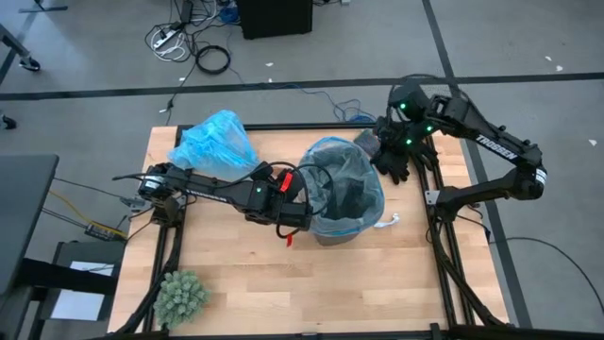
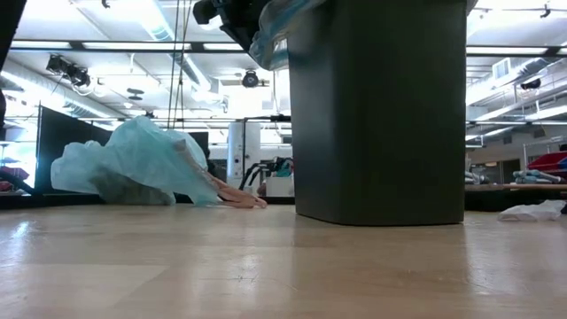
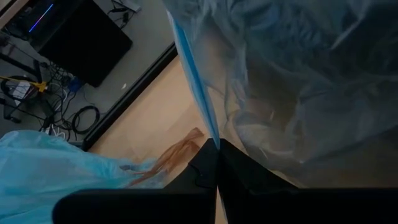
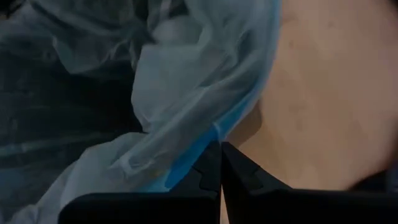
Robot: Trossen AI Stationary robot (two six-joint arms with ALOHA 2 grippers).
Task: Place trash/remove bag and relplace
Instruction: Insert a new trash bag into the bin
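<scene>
A dark bin (image 2: 381,115) stands mid-table with a pale grey-blue plastic bag (image 1: 351,168) draped in and over its mouth. That bag has a blue rim. My left gripper (image 1: 304,189) is shut on the rim at the bin's left side. My right gripper (image 1: 379,159) is shut on the rim at the bin's far right side. The bright sky-blue bag (image 1: 215,142) lies crumpled on the table at the far left, and a brown paper scrap (image 3: 177,152) lies beside it. A small white piece of trash lies right of the bin. My left gripper pinches the pale bag's blue rim (image 3: 208,127) between its two shut fingers, coming slanting down from the table's left. The rim runs taut away from the fingertips along the bin's mouth. My right gripper pinches the same blue rim (image 4: 211,134) between its shut fingers, slanting down from the far right. The plastic beside the fingers lies in loose folds over the bin's edge.
A green spiky ball (image 1: 179,295) sits at the near left corner. A small white piece (image 1: 392,222) lies on the table right of the bin. Bare wood lies along the near side (image 1: 321,293).
</scene>
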